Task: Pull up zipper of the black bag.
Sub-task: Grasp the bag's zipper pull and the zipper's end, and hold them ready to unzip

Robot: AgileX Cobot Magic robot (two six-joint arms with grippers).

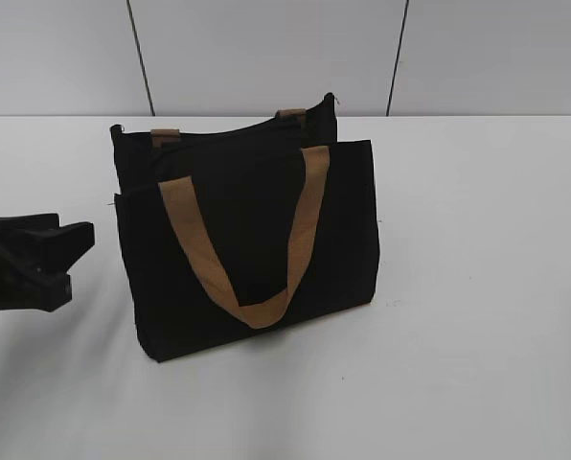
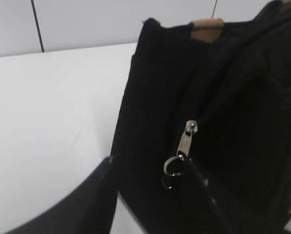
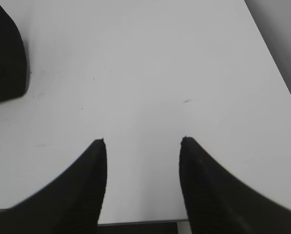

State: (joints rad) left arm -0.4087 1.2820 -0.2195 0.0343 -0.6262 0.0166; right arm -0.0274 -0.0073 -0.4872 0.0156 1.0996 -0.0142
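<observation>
Exterior view: the black bag [image 1: 247, 244], a rectangular tote of matte woven fabric, stands upright near the middle of a smooth white worktop [image 1: 477, 287], its broad tan webbing handle [image 1: 257, 240] hanging in a flat U down the near face, with the stubs of a second handle [image 1: 165, 137] showing at the rear panel. At the left edge of that view the left pincer [image 1: 51, 254], blocky black plastic, sits low beside the bag without touching it. Left wrist view: the zipper [image 2: 183, 146], a small silver metal pull tab ending in a round ring, hangs on the dark zip track at the bag's narrow end; the ring lies just in front of the tip of one dark finger [image 2: 209, 195], and whether they touch cannot be told. The two curved fingers stand well apart with the bag's edge and the tab between them, so the left pincer is about half open and grips nothing. Right wrist view: the right pincer [image 3: 143, 141] hovers over bare worktop, its two tapered black fingers [image 3: 89, 180] a little over half open, with only a rounded corner of the bag at the upper left, well apart from it. Pale wall panels [image 1: 266, 48] with dark seams rise behind the worktop.
</observation>
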